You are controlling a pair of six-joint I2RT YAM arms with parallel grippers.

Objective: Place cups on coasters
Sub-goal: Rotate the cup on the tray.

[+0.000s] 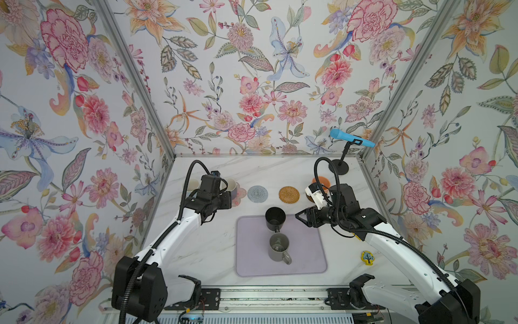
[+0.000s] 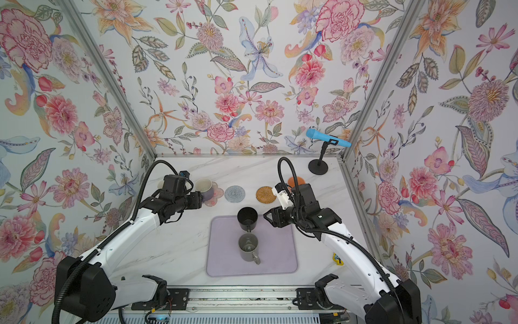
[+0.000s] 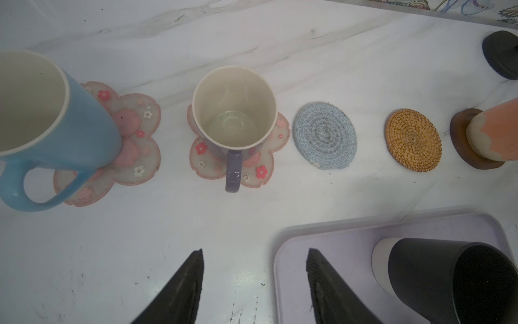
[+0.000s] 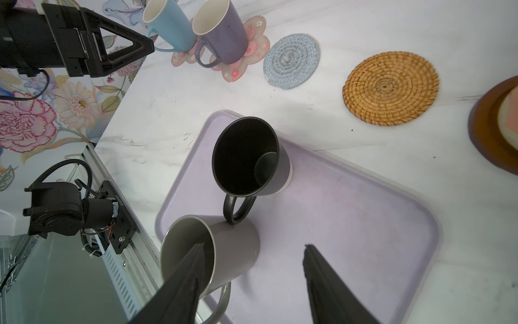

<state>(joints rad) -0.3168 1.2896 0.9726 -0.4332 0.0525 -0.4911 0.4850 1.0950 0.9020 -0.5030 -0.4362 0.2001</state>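
Cups on the mat: a grey ceramic handled mug [image 1: 278, 248] stands upright nearest, on a large lilac rectangular mat [image 1: 308, 252]. Just beyond it stands a black handled mug [image 1: 275, 218], its handle touching the grey one.
Right gripper [image 4: 254, 245]: black jaws spread apart, empty, above the mat's right side near the black mug.
Left gripper [image 3: 255, 251]: jaws parted, holding nothing, just short of the coaster row.
Coaster row, left to right: a light blue mug [image 3: 70, 120] on a translucent pink flower coaster [image 3: 140, 146]; a purple-grey mug [image 3: 234, 112] on a second pink flower coaster [image 3: 263, 171]; a bare grey ringed disc [image 1: 257, 193]; a bare woven tan disc [image 1: 289, 194]; a peach-orange mug [image 3: 496, 126] on a dark brown wooden disc [image 3: 459, 140].
Far right corner: a blue microphone [image 1: 351, 138] on a black round stand base [image 1: 338, 167].
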